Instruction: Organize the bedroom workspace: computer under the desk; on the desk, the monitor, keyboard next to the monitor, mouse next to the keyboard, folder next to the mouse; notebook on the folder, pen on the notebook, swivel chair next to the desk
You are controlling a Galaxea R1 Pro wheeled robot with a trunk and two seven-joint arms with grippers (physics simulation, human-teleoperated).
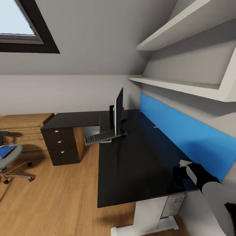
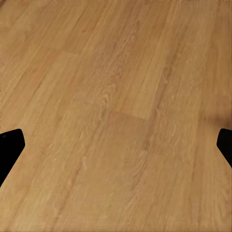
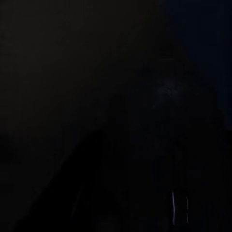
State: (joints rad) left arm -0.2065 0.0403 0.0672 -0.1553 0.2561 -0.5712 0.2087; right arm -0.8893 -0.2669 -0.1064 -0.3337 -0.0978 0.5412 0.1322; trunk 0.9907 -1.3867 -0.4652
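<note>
Over at the far left, the swivel chair [image 1: 9, 160] carries the folder [image 1: 6, 151], a flat bright blue sheet lying on the grey seat, with the chrome star base splayed on the wooden floor [image 1: 59, 200] beneath it. Well apart from it stands the desk [image 1: 137, 164], a glossy black L-shaped top on a white leg, its shorter wing running leftward to a black drawer unit [image 1: 60, 144] with three round silver knobs, all drawers closed. On the top near the inner corner of the L stands the monitor [image 1: 118, 111], seen almost edge-on as a thin upright slab, its wide axis running away toward the back wall and its black stand just beside it. The keyboard [image 1: 100, 137] lies at the monitor's foot, dark-keyed and slim, its long axis running left to right and its left end jutting past the desk's edge over the floor. A pale computer case [image 1: 173, 205] shows beneath the desk's near end. The right gripper [image 1: 185, 163] hangs over the desk's near right corner beside the blue wall panel [image 1: 190, 137]; I cannot tell how its jaws stand. The left gripper [image 2: 116, 145] hangs above bare floorboards with its dark fingers [image 2: 9, 147] spread wide apart.
</note>
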